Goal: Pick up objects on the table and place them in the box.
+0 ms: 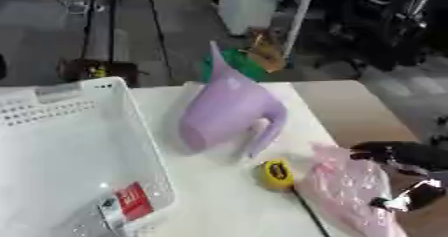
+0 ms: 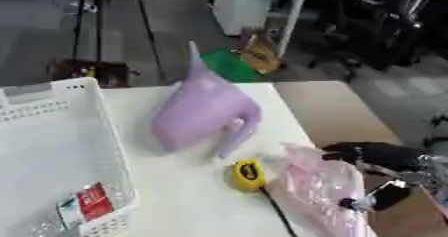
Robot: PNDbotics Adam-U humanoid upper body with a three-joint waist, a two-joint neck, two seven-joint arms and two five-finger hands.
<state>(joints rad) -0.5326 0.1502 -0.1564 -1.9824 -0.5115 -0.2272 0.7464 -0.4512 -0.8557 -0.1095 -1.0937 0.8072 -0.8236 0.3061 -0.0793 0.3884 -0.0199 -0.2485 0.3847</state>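
While the right hand is open beside the pink bag, a yellow tape measure is lying just left of it, a lilac watering can beyond.

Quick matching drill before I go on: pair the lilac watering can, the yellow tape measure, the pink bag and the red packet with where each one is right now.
1. lilac watering can
2. yellow tape measure
3. pink bag
4. red packet

A. inside the white box
B. at the robot's right hand
C. lying on the table, next to the box
D. between the can and the bag

Pairs: 1-C, 2-D, 3-B, 4-A
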